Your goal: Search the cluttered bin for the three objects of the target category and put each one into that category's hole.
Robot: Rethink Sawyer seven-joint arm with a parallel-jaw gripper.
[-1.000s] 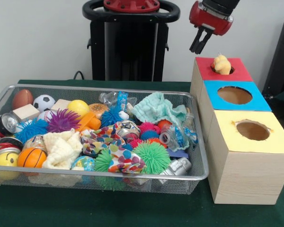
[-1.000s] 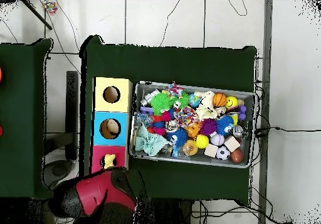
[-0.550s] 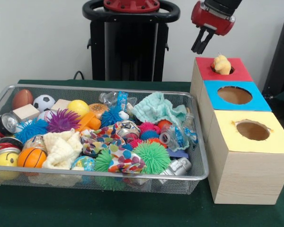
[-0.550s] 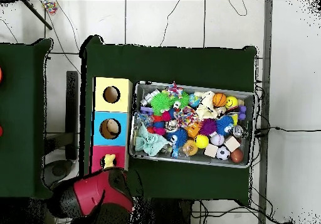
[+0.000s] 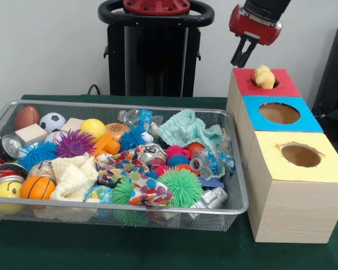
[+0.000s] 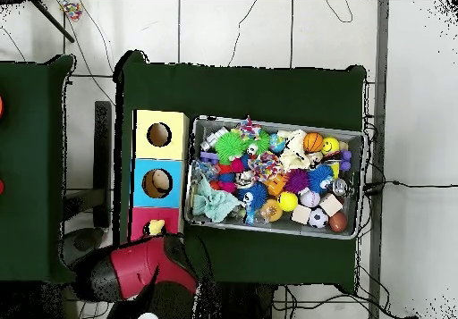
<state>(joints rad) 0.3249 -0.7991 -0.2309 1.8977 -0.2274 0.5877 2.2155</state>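
Yellowish and soft-looking, one plush toy (image 5: 263, 76) sits in the hole of the red-topped box (image 5: 284, 81), poking up above the rim rather than dropped out of sight. You can count that as one item at its hole, though not fully through, as far as the front view shows. The blue-topped box (image 5: 307, 121) and the yellow-topped box (image 5: 327, 169) show open holes with nothing sticking out; in the overhead view the blue hole looks tan inside, but you cannot tell whether that is an object or the box's floor.

Your gripper (image 5: 241, 57) hangs above and just behind the red-topped box, apart from the toy, with nothing between its fingers. They point downward and look close together; a slim gap seems to remain, so treat them as nearly closed and empty.

If the toy's category is the target, two more of its kind are left to find, by my judgement. The wire mesh bin (image 5: 239, 191) is full of clutter: a pale green cloth (image 5: 186, 128), a cream cloth (image 5: 73, 175), a patterned cloth (image 5: 138, 183), spiky rubber balls, a small basketball (image 5: 38, 187), a soccer ball (image 5: 52, 121), wooden blocks and crushed cans. Those soft cloths look like the likeliest candidates, but that is a guess.

No brand, label or writing can be read anywhere; the print on the cans and wrappers is too small to make out.
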